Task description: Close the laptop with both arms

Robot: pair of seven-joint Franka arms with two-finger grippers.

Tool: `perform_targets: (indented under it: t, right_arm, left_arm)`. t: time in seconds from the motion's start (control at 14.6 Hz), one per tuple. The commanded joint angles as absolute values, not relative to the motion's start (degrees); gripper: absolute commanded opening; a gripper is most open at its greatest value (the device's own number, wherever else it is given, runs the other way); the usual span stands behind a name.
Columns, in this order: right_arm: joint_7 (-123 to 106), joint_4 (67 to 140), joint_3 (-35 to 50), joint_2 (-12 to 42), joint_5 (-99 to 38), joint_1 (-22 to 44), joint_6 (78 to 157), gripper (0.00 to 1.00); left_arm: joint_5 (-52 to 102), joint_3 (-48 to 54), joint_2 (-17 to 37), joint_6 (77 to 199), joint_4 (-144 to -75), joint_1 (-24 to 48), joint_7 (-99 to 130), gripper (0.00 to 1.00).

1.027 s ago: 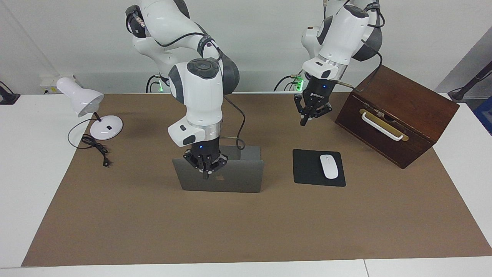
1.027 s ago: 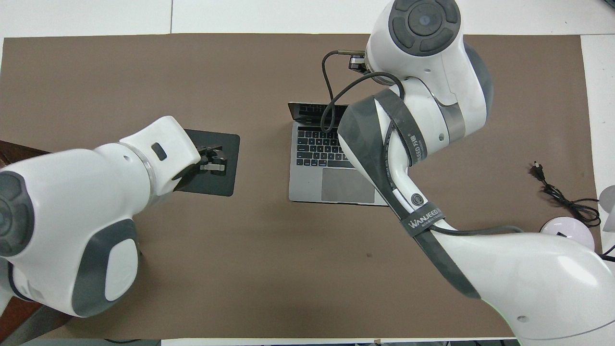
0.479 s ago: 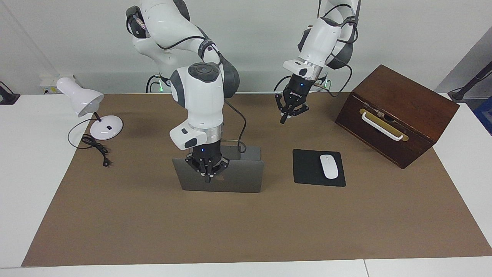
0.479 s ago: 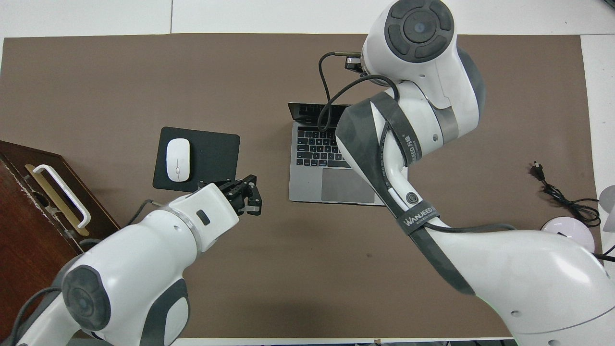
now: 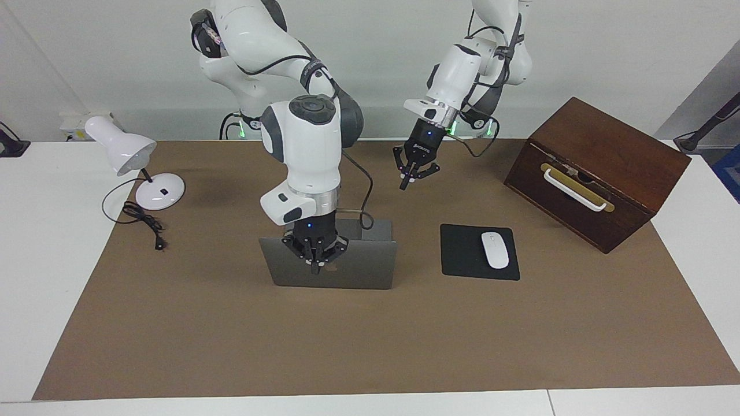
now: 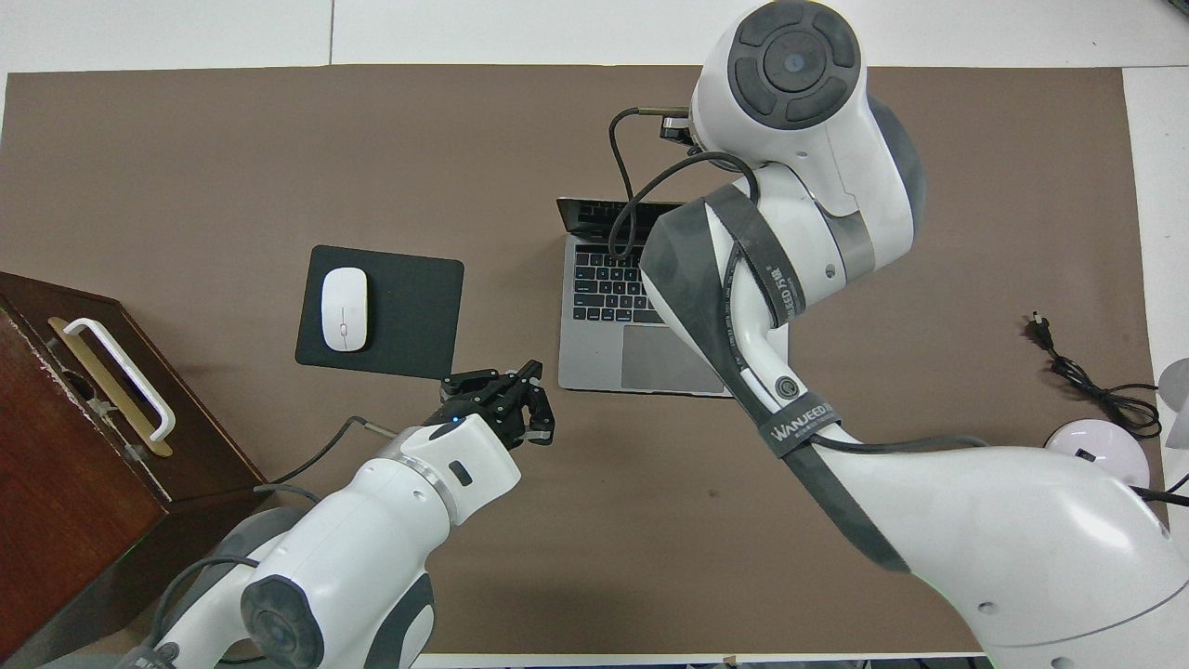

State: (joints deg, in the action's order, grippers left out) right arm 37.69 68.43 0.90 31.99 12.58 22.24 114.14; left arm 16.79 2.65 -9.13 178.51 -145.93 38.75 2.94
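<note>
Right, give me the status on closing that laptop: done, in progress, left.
Done: the right gripper, fingertips shut, is at the top edge of the laptop lid, on its outer face. In hand: the lid is partway up, keyboard showing in the overhead view. The left gripper, also shut, hangs over bare mat beside the laptop's base, touching nothing. Left: bring the left gripper to the lid and press it flat.
</note>
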Motion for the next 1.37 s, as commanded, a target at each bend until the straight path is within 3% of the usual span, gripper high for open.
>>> perform_targets:
  t: [0.0, 0.82, 1.3]
  right_arm:
    - [38.5, 69.5, 1.2, 31.6, 14.1, 22.1, 115.8, 0.00]
    - [38.3, 70.0, 1.3, 31.6, 13.7, 22.0, 115.5, 0.00]
    - [33.9, 70.0, 1.6, 30.9, 10.5, 21.6, 109.3, 0.00]
  left_arm:
    - [17.7, 1.8, -4.6, 185.0, -146.2, 40.5, 3.0, 0.00]
    - [16.2, 1.8, 8.2, 191.1, -140.3, 40.2, 2.5, 0.00]
    - [6.9, 1.6, 13.8, 194.0, -138.1, 38.8, 2.3, 0.00]
